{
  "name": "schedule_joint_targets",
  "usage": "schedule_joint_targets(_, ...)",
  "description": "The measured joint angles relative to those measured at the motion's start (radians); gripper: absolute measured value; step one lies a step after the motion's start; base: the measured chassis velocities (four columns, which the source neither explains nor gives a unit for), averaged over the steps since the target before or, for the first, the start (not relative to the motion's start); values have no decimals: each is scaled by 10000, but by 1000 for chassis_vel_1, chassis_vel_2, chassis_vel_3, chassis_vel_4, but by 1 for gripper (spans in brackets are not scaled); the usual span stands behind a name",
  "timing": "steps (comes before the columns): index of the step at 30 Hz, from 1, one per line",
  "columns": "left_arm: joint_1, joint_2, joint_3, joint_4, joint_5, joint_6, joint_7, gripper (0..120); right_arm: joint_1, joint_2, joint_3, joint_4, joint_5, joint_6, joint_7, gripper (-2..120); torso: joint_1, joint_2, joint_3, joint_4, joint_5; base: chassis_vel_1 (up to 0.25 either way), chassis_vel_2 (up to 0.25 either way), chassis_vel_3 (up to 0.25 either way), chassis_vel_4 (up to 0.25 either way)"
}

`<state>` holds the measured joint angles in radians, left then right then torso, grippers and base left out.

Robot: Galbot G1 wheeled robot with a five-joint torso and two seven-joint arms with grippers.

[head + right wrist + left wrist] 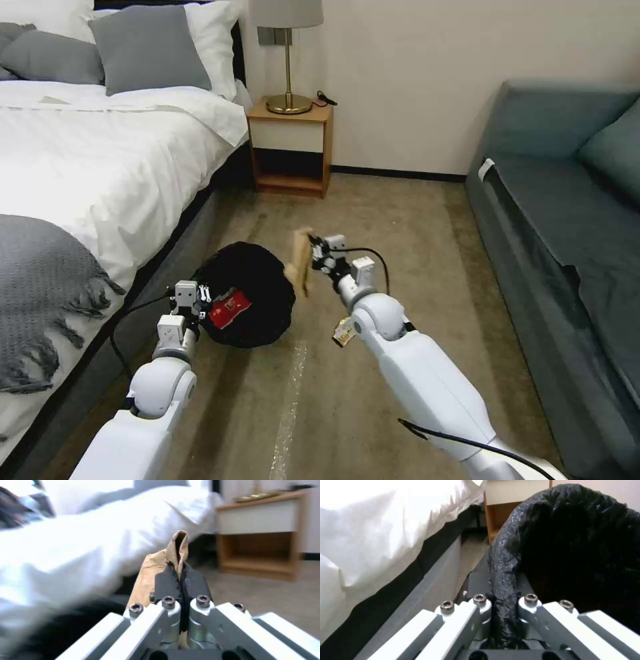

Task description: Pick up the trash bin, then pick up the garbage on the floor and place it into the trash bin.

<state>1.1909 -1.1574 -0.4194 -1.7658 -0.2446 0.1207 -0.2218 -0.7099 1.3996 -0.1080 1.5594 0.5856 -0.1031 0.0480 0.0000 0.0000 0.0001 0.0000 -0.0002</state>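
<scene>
The trash bin [257,283], lined with a glossy black bag, is tipped toward me beside the bed. My left gripper [193,300] is shut on its left rim, and the left wrist view shows the bag's edge [504,585] pinched between the fingers. A red-and-white packet [229,308] lies inside the bin. My right gripper [319,257] is shut on a brown paper piece [301,261], one item of the garbage, held upright just right of the bin's rim. In the right wrist view the paper [151,567] sticks up past the black pads [166,585]. A yellow-black snack wrapper [344,331] lies on the floor under my right arm.
A bed [87,167] with white sheets and a grey throw runs along the left. A wooden nightstand [291,150] with a lamp stands at the back wall. A dark teal sofa [567,227] lines the right. Open beige carpet [400,220] lies between them.
</scene>
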Motion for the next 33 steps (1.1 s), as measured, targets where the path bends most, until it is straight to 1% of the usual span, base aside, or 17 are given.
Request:
schedule_joint_targets(3,-33,-39,-2,-46,-23,22,-21,4,-56,100,-378,228,324,80,-142,0,0,0,0,1,0,0,0,0,0)
schedule_joint_targets(6,-59,-53,-3,-94,-42,51,-35,4,-65,200,-670,170,266,133,-273,0,0,0,-1,1,0,0,0,0,0)
schedule_joint_targets(9,-57,-90,-3,-214,-118,86,-63,4,-132,347,-867,-165,-7,180,-296,0,0,0,0,0,0,0,0,0,0)
schedule_joint_targets(12,-1,-133,1,-401,-187,119,-82,4,-294,545,-972,-732,-552,362,-299,0,0,0,0,0,2,0,0,0,0)
schedule_joint_targets(17,11,-155,-106,-439,-309,128,-94,4,-489,666,-950,-1078,-1027,486,-270,0,0,0,0,0,2,0,0,0,0)
schedule_joint_targets(18,18,-153,-133,-438,-344,131,-101,4,-546,677,-925,-1117,-1067,486,-248,2,0,0,0,0,1,0,0,0,0)
schedule_joint_targets(19,31,-142,-143,-433,-359,132,-103,4,-589,679,-903,-1133,-1092,486,-235,7,0,0,0,0,1,0,0,0,0)
schedule_joint_targets(20,31,-142,-143,-433,-359,132,-103,4,-589,679,-903,-1133,-1092,486,-235,7,0,0,0,0,1,0,0,0,0)
schedule_joint_targets(22,37,-128,-147,-400,-368,133,-104,4,-639,676,-870,-1135,-1101,481,-214,17,0,0,0,-1,1,0,0,0,0)
schedule_joint_targets(23,37,-128,-147,-400,-368,133,-104,4,-639,676,-870,-1135,-1101,481,-214,17,0,0,0,-1,1,0,0,0,0)
schedule_joint_targets(24,23,-129,-144,-366,-369,133,-104,4,-660,664,-851,-1120,-1101,472,-202,24,0,0,0,0,2,0,0,0,0)
schedule_joint_targets(26,-6,-156,-121,-326,-368,132,-108,4,-685,641,-836,-1013,-1092,454,-195,30,0,0,-1,-1,1,0,0,0,0)
schedule_joint_targets(27,-6,-156,-121,-326,-368,132,-108,4,-685,641,-836,-1013,-1092,454,-195,30,0,0,-1,-1,1,0,0,0,0)
schedule_joint_targets(28,-17,-180,-103,-293,-358,132,-117,4,-707,614,-831,-894,-1058,430,-193,38,0,0,0,-1,2,0,0,0,0)
schedule_joint_targets(31,-14,-228,-76,-191,-307,128,-118,4,-760,586,-807,-680,-981,430,-169,51,0,0,0,-1,1,0,0,0,0)
schedule_joint_targets(32,-14,-228,-76,-191,-307,128,-118,4,-760,586,-807,-680,-981,430,-169,51,0,0,0,-1,1,0,0,0,0)
schedule_joint_targets(33,-3,-238,-82,-163,-290,116,-119,4,-785,582,-776,-617,-924,439,-151,54,0,0,0,-1,2,0,0,0,0)
